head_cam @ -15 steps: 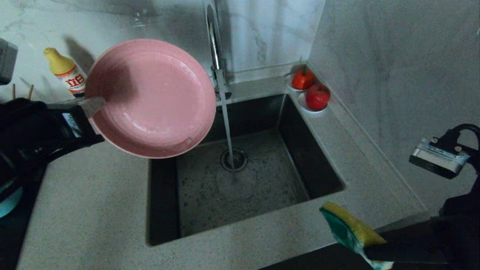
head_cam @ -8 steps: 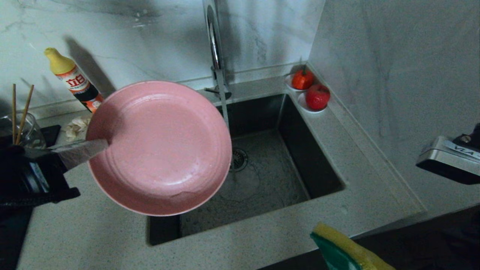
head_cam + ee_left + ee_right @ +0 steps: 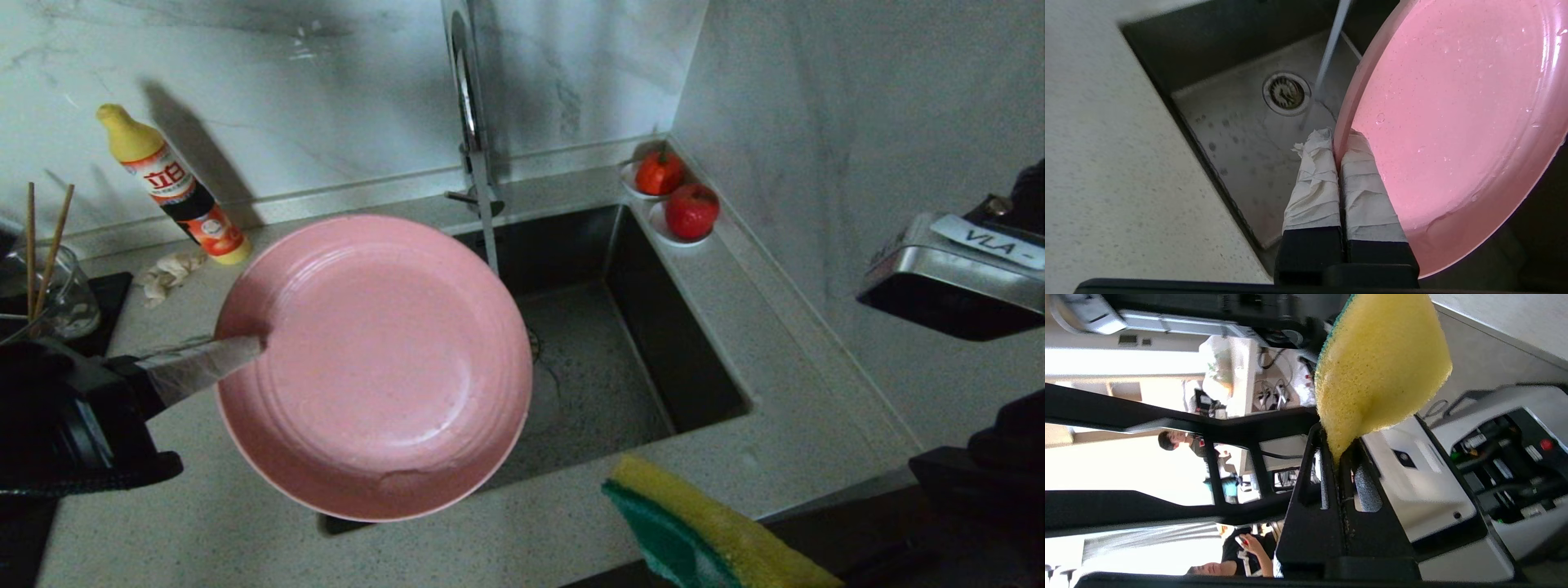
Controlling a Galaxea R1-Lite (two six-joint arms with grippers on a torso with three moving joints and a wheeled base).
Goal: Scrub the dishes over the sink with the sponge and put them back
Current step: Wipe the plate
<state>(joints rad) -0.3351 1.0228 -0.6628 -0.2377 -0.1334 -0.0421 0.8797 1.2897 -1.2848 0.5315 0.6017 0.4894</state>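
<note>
We have lowered the plate (image 3: 371, 367), clamped in our left gripper (image 3: 1337, 143), over the sink (image 3: 694, 367), while our right gripper (image 3: 1337, 457), pinching the sponge (image 3: 710, 531), closes in from five o'clock, so scrubbing looks imminent.

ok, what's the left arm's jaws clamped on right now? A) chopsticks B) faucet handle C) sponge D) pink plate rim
D: in the left wrist view the left gripper has its taped jaws pinched on the rim of the pink plate, which hangs partly over the sink; the sponge is in the right gripper.
</note>
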